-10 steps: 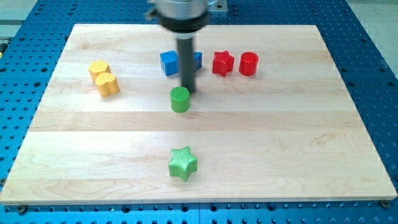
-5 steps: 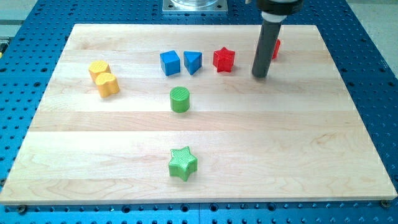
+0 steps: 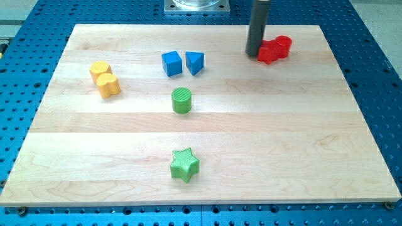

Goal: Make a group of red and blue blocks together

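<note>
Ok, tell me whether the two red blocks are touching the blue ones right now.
No: the red star and red cylinder sit together beside my tip, well apart from the blue cube and blue triangle.

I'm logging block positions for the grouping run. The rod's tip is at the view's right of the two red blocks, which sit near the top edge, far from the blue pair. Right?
Not quite. In the camera view my tip is at the view's left of the two red blocks, touching or nearly touching them. The rest holds: they sit near the top edge, far from the blue pair.
</note>
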`<state>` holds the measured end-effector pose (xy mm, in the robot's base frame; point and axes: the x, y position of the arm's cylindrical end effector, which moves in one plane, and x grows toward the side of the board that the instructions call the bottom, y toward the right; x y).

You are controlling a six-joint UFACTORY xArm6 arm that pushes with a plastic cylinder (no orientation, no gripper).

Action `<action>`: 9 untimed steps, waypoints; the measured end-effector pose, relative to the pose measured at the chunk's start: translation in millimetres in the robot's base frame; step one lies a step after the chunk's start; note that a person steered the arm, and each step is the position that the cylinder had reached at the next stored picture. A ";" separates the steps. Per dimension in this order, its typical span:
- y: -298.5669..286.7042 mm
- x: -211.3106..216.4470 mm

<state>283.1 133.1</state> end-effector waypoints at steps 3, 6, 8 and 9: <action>-128.1 103.3; -182.9 55.6; -121.9 34.8; -122.0 43.7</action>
<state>326.8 11.1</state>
